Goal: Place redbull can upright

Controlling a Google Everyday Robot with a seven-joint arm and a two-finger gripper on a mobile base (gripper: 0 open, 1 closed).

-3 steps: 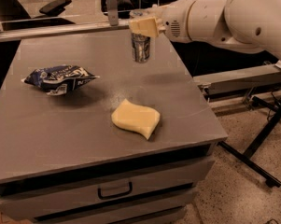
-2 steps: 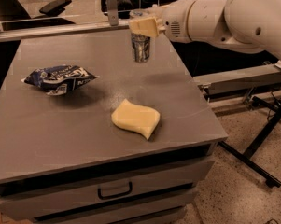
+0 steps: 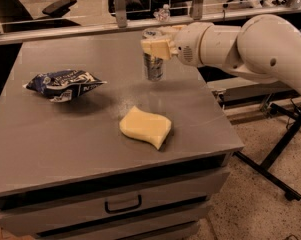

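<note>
On the grey table [image 3: 90, 134], near its far right edge, the gripper [image 3: 156, 47] is seen clamped around the top of the redbull can [image 3: 153, 70]. The can hangs directly beneath it, long axis vertical, base at or just above the tabletop.

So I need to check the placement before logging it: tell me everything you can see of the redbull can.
The redbull can is a slim, silvery metal cylinder with darker blue-grey markings. It is upright near the far edge of the grey table, and its base is still just above the surface. The tool sits at its upper half and hides that part; a bit of the shiny rim shows above. Nothing else touches it.
</note>
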